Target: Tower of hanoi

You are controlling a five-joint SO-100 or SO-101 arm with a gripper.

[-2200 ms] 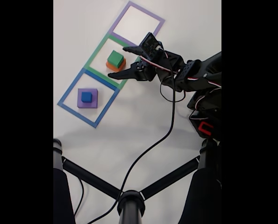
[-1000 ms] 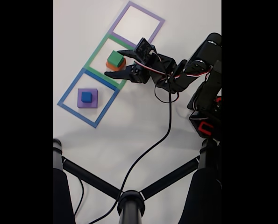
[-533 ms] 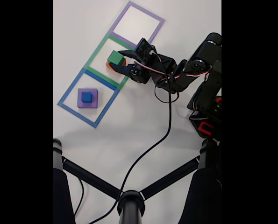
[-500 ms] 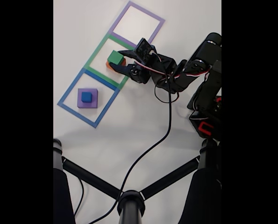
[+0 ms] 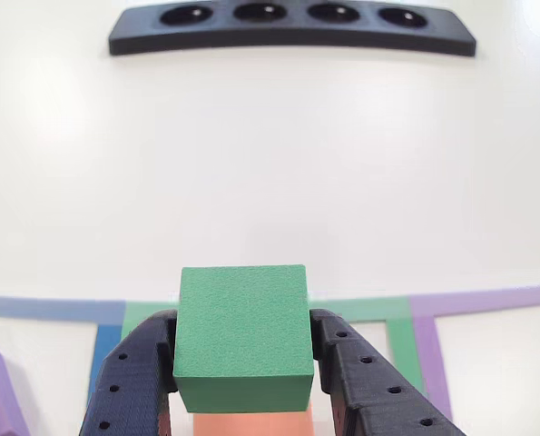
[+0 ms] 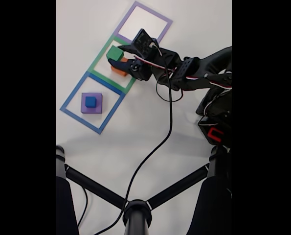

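Hand (image 5: 242, 381): your jaws are closed on the green cube (image 5: 242, 336), gripping it by both sides | Green cube: raised just above the orange cube (image 6: 119, 70) in the green outline (image 6: 99, 59) | Blue cube (image 6: 90, 102): sits on the purple cube (image 6: 97, 108) in the blue outline (image 6: 72, 95) | Progress: mid-puzzle by my reading; you still have to place green, and the purple outline (image 6: 162, 20) holds nothing.

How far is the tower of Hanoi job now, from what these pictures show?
Done: the dark blue cube sits on the purple cube in the blue square outline. In hand: the gripper is shut on the green cube, above the orange cube. Left: placing the green cube; the purple square outline holds no cube.
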